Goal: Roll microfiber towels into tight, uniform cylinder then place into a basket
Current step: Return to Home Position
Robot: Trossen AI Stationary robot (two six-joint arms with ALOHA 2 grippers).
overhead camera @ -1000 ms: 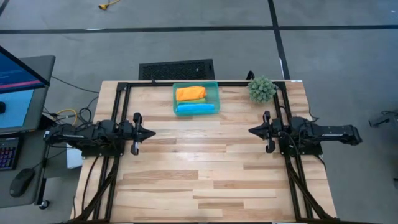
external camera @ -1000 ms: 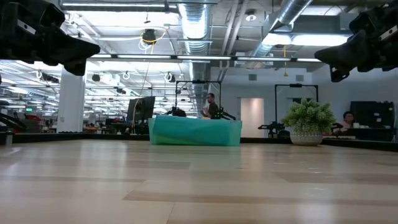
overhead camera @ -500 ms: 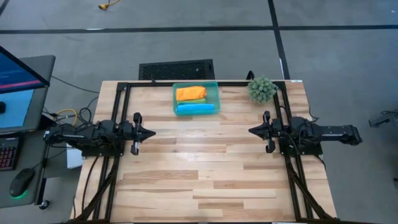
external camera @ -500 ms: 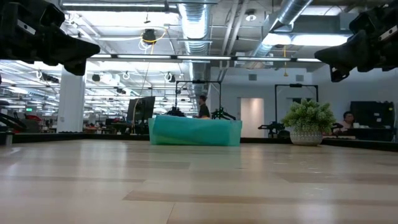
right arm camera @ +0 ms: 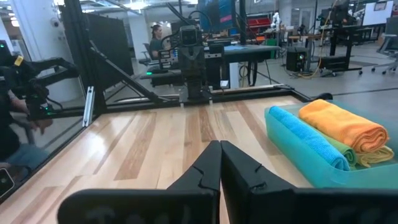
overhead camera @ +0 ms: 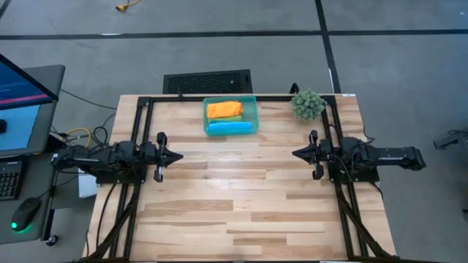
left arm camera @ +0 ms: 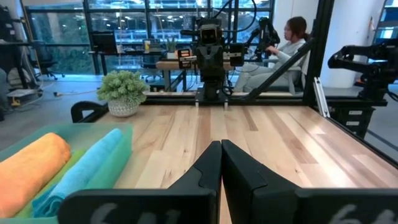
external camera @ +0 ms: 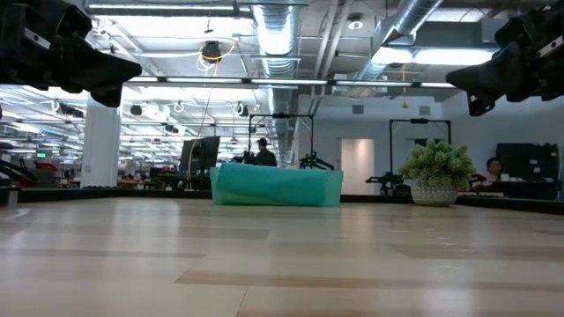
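Note:
The teal basket (overhead camera: 230,115) stands at the table's far middle. In it lie rolled towels side by side: an orange one (overhead camera: 224,109), a green one (right arm camera: 348,154) and a sky-blue one (overhead camera: 229,126); a yellow edge (right arm camera: 379,157) shows under the orange roll. My left gripper (overhead camera: 180,155) hovers level at the table's left side, shut and empty, pointing right. My right gripper (overhead camera: 294,154) hovers level at the right side, shut and empty, pointing left. Both are well clear of the basket (left arm camera: 93,162).
A spiky green plant ball (overhead camera: 308,104) sits at the far right corner. A black frame (overhead camera: 234,97) runs around the table's far and side edges. Bare wood (overhead camera: 241,190) lies between and in front of the grippers. People sit beyond the table.

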